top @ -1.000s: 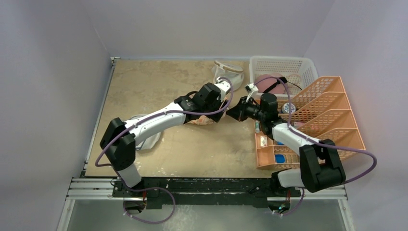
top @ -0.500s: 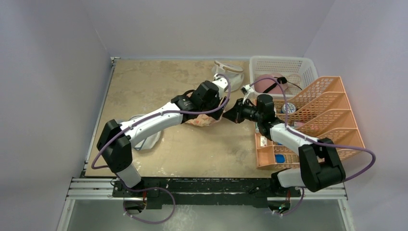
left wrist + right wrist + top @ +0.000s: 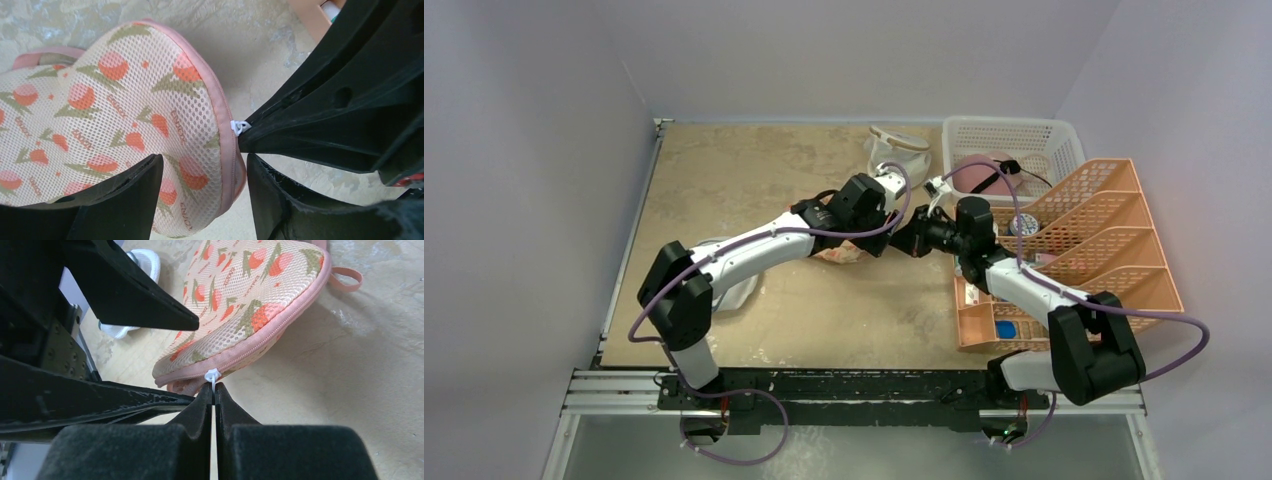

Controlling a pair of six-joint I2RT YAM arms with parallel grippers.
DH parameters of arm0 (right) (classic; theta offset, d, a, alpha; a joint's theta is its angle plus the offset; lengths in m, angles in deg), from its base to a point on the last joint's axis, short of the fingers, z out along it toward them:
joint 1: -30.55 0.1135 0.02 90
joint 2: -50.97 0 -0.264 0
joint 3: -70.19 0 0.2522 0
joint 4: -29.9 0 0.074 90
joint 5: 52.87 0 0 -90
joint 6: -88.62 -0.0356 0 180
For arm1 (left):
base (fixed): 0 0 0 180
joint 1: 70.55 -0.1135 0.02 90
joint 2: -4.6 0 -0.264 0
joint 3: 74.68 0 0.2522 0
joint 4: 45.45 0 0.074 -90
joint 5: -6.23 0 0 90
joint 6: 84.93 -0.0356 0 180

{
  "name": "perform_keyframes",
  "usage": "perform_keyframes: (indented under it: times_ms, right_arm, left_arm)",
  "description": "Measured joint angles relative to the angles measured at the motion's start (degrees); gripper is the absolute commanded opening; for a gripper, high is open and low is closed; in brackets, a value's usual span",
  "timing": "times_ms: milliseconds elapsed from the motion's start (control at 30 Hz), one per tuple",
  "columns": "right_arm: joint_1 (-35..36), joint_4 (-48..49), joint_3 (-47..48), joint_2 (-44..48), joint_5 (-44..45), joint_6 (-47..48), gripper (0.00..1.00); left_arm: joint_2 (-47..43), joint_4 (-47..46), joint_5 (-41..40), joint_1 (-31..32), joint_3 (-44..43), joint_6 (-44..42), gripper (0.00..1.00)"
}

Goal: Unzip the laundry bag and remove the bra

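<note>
Top view: the laundry bag [image 3: 844, 252] lies on the bench [image 3: 754, 170], centre frame; upper right, a white basket [image 3: 1049, 135] holds a pink rounded thing [image 3: 974, 172], shown only here; left wrist: left tool [image 3: 202, 170] spread astride the bag's rim; right wrist: right tool [image 3: 213, 390] pinching the white zip pull [image 3: 212, 375].

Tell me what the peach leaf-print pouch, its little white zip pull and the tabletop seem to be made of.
Peach leaf-print laundry bag: soft open-mesh fabric, matte, judging by the tiny holes all over; smooth pink piping round the edge.
Small white zip pull: probably moulded plastic, slightly shiny.
Mottled beige tabletop: hard, perhaps stone-look laminate; the look leaves it open.
</note>
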Motion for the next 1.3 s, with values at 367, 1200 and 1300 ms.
perform_keyframes:
  times_ms: [367,1200,1300]
  right_arm:
    - [0.2,-1.0,0.0,-0.1,0.7,0.2,0.0]
    - [-5.9,-3.3,4.2,-7.7,-0.3,6.0,0.0]
    - [-3.9,-2.5,3.9,-6.1,-0.2,5.0,0.0]
  left_arm:
    - [1.9,1.3,-1.1,0.0,-0.6,-0.6,0.15]
    - [4.0,5.7,-8.7,0.2,-3.4,-3.5,0.53]
    - [3.0,5.6,-7.6,0.1,-2.9,-3.5,0.6]
